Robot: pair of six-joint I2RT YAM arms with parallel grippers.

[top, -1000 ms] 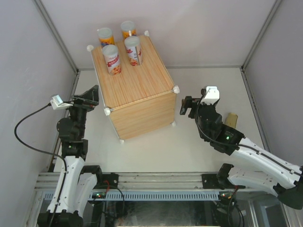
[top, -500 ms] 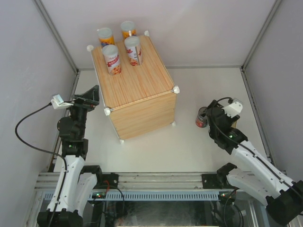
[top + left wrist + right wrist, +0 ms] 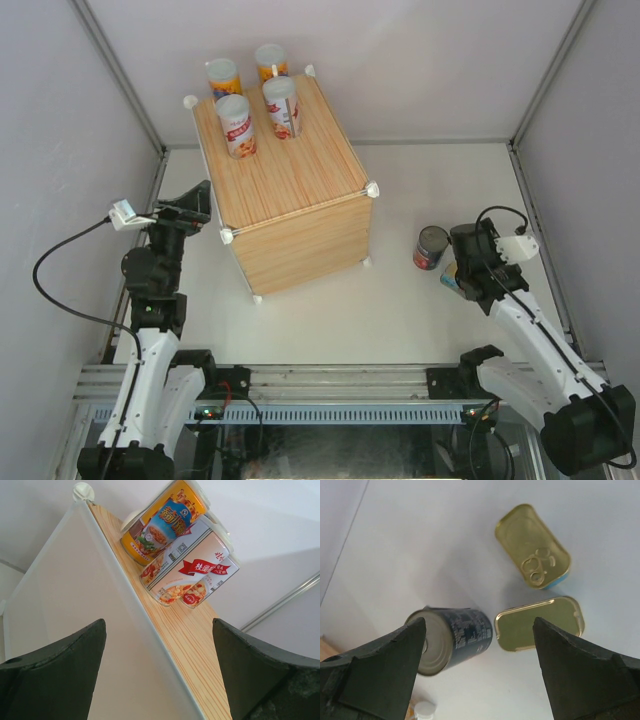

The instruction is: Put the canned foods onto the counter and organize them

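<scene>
Grey walls are enclosing a white table, on which the wood-grain counter is standing, four tall cans grouped at its far end. The dark can, seemingly upright, and two flat tins are lying on the table to the counter's right. The left gripper is being held spread and unmoved; the right gripper, spread and empty, has been swung from the counter over them.
</scene>
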